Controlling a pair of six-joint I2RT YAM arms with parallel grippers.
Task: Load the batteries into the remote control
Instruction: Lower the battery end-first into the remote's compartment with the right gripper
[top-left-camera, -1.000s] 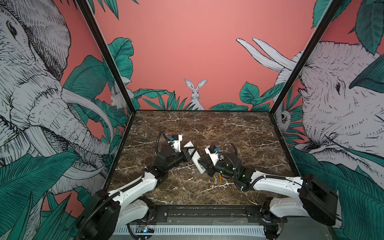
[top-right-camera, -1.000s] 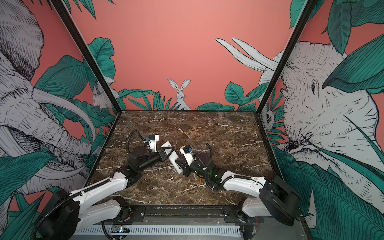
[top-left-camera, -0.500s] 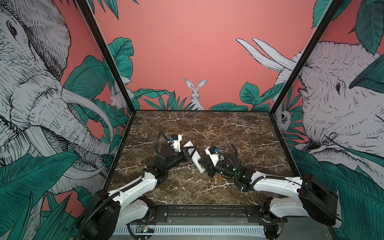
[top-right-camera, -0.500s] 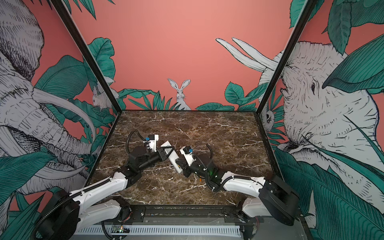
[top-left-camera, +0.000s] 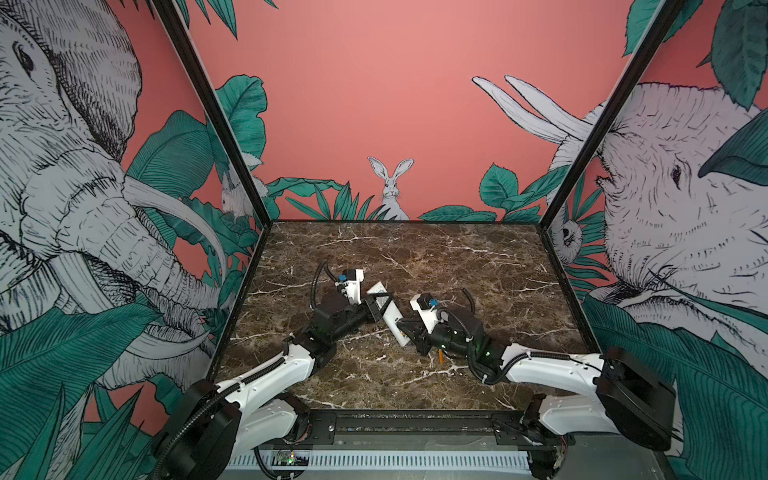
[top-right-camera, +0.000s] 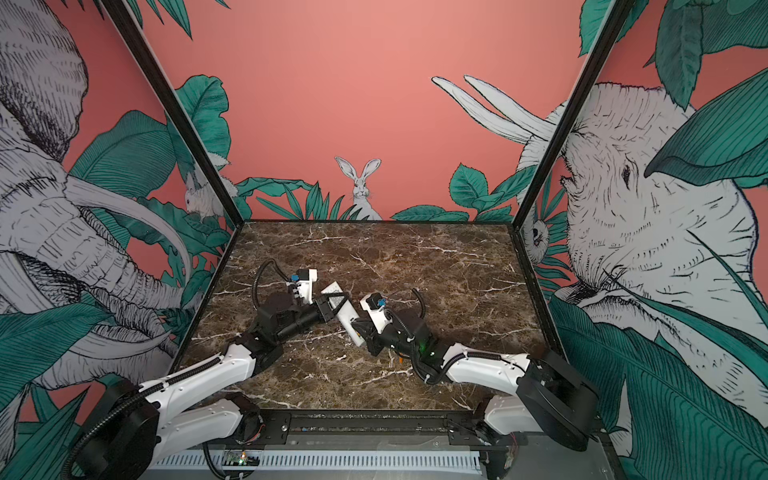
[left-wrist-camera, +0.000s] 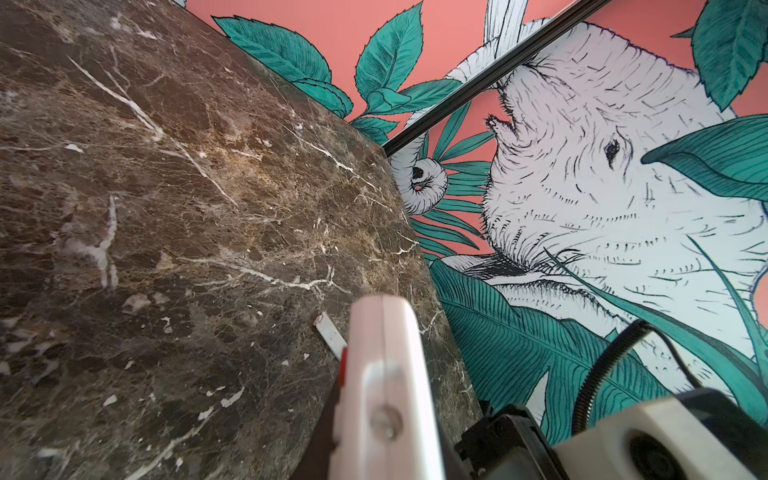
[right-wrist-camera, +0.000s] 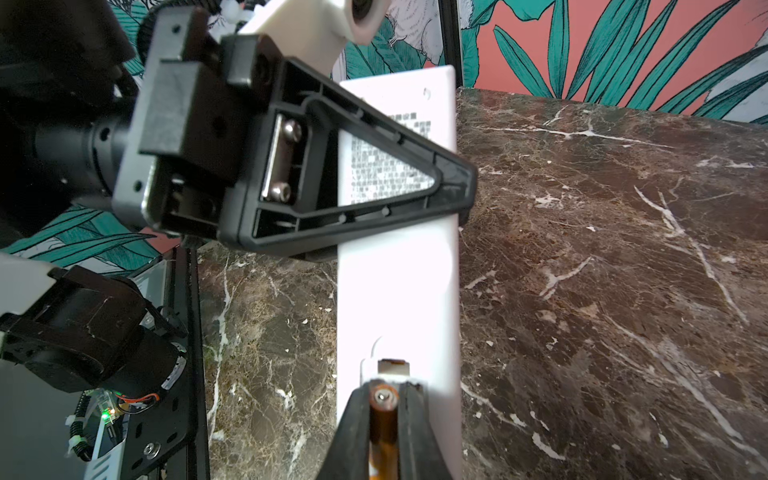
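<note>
Left gripper (top-left-camera: 381, 306) stays clamped near the far end of the white remote control (top-left-camera: 395, 326), whose plain back faces up above the marble table (top-left-camera: 415, 257). To its right, the right gripper (right-wrist-camera: 384, 405) is pinched narrowly on an orange battery (right-wrist-camera: 383, 432), with the battery's tip at the open battery compartment (right-wrist-camera: 392, 365) at the remote's near end. A second battery (top-left-camera: 439, 356) lies on the table under the right arm. Since a second ago neither arm has visibly shifted. The first battery is probably being lined up and is not yet seated.

Remote (top-left-camera: 394, 323) at table (top-left-camera: 457, 257) ctr; battery (top-left-camera: 439, 356) on table nr its front-right.
</note>
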